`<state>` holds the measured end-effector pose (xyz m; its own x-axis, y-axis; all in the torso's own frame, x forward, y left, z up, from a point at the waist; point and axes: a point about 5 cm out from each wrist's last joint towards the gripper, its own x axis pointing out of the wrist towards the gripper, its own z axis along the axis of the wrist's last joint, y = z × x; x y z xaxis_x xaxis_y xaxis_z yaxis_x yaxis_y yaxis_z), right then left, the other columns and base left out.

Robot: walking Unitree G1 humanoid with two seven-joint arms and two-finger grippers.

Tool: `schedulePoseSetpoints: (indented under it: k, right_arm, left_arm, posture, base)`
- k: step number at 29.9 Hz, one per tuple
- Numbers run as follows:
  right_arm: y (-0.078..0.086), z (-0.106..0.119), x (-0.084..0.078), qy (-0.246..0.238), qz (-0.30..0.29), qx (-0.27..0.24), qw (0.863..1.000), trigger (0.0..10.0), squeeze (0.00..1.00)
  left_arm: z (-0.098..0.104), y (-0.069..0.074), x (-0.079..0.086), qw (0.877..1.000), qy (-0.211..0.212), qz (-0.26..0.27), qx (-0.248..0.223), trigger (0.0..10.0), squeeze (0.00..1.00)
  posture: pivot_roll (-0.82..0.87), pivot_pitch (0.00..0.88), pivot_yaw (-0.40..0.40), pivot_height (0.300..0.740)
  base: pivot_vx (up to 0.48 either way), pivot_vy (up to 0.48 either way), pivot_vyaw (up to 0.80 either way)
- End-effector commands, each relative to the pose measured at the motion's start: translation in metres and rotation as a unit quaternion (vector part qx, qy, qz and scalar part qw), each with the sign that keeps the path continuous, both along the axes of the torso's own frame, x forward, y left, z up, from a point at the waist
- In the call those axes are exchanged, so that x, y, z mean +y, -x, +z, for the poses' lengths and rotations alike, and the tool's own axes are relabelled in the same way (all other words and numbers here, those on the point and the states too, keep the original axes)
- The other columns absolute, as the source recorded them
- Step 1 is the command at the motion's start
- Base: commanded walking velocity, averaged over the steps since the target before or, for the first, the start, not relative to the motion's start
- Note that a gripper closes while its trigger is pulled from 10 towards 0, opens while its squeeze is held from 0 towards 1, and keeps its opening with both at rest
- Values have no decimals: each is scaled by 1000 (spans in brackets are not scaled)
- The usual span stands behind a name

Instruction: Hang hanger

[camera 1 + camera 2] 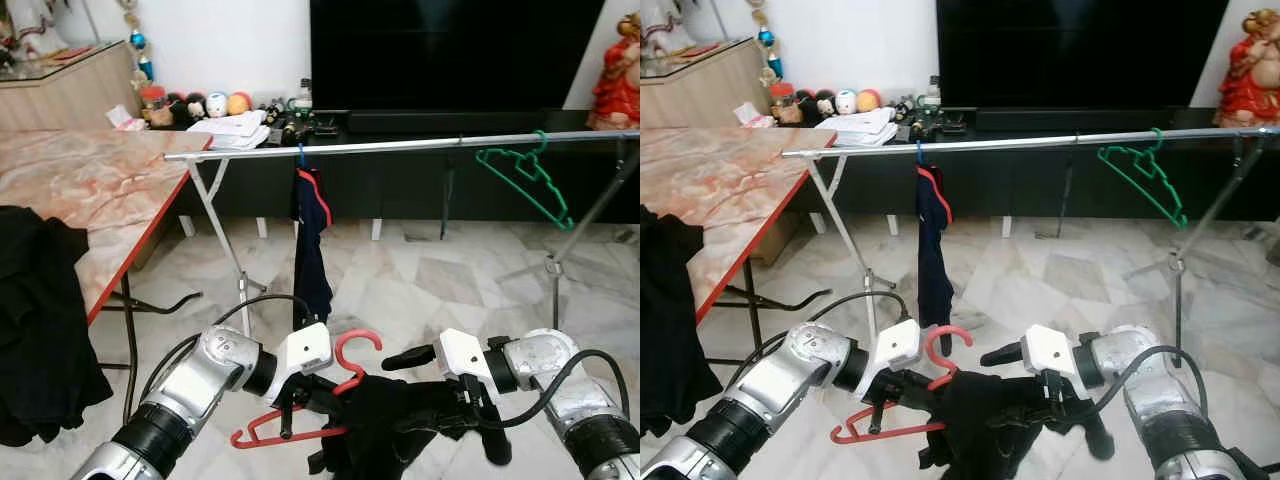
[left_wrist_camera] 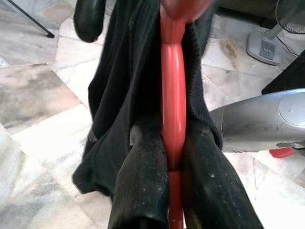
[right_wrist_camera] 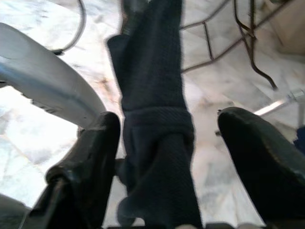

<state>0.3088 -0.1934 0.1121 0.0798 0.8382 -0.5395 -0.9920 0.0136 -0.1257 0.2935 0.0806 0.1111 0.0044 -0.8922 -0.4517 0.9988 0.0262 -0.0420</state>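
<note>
L hand (image 2: 174,191) grips red hanger (image 1: 345,385); R hand (image 3: 190,162) spread.

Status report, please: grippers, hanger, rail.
Left gripper shut on red hanger, black garment draped. Right gripper open around garment. Rail ahead: dark garment, green hanger.

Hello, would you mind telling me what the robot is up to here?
It is getting a garment ready to hang. The left gripper is shut on a red hanger draped with a black garment, held low before the rail. The right gripper is open around the garment. On the rail hang a dark garment and a green hanger.
</note>
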Motion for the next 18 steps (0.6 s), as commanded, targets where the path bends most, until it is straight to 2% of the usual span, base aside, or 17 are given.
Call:
schedulePoseSetpoints:
  k: [1, 16, 18]
  right_arm:
    - [-3, -2, 7, 6, -1, -5, 1000, 0, 0]
    - [-2, -3, 13, -14, 7, 20, 1000, 0, 0]
    - [-1, -5, 13, -5, 12, 26, 1000, 0, 0]
  left_arm:
    - [16, -2, -5, 999, 23, -14, -29, 10000, 0]
    - [18, -2, -9, 999, 25, -15, -38, 10000, 0]
    - [18, -2, -9, 999, 25, -16, -41, 10000, 0]
  posture:
    - [-59, 0, 70, 740]
    - [-60, 0, 66, 740]
    - [-61, 0, 65, 740]
  base:
    - [0, 0, 0]
    - [0, 0, 0]
    - [0, 0, 0]
